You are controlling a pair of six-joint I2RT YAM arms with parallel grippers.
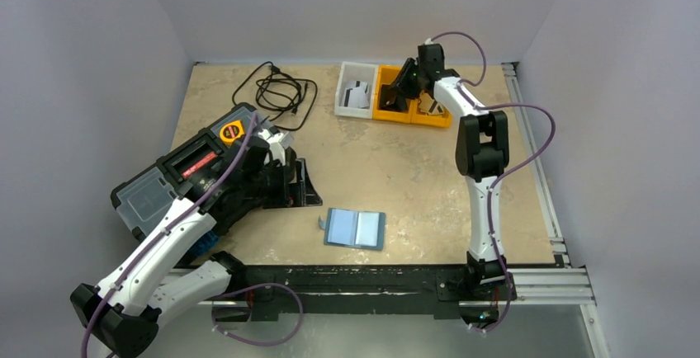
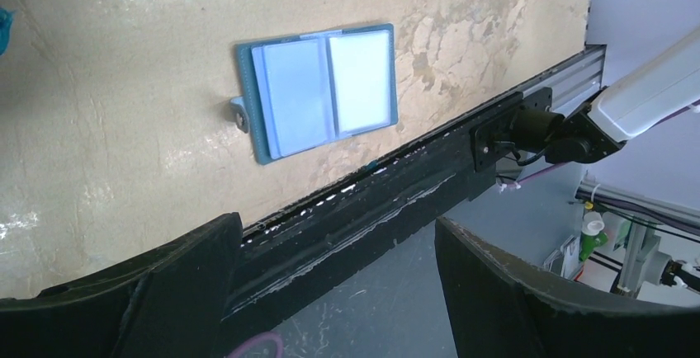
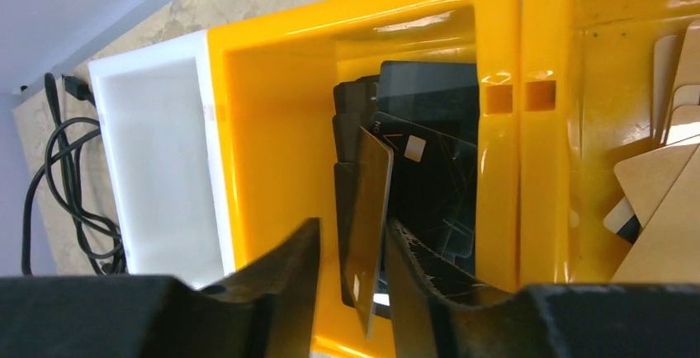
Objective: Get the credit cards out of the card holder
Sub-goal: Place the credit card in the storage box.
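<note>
The table (image 1: pixel 396 160) is bare on the far and right sides of the card holder (image 1: pixel 355 228), with open room above it. To its left, well apart, the toolbox (image 1: pixel 144 201) and the left arm (image 1: pixel 161 247) block the way. The black rail (image 1: pixel 371 280) runs just along its near side. The right arm (image 1: pixel 481 152) stands farther right. The bins (image 1: pixel 357 90) and a cable (image 1: pixel 276 90) lie far beyond.

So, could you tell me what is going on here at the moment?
The right gripper is slightly open around a card standing on edge in the yellow bin at the far side, where black cards lie. The left gripper hangs open and empty near the front rail. The card holder lies open and flat on the table, touched by neither arm; whether its pockets hold more cards is unclear.
</note>
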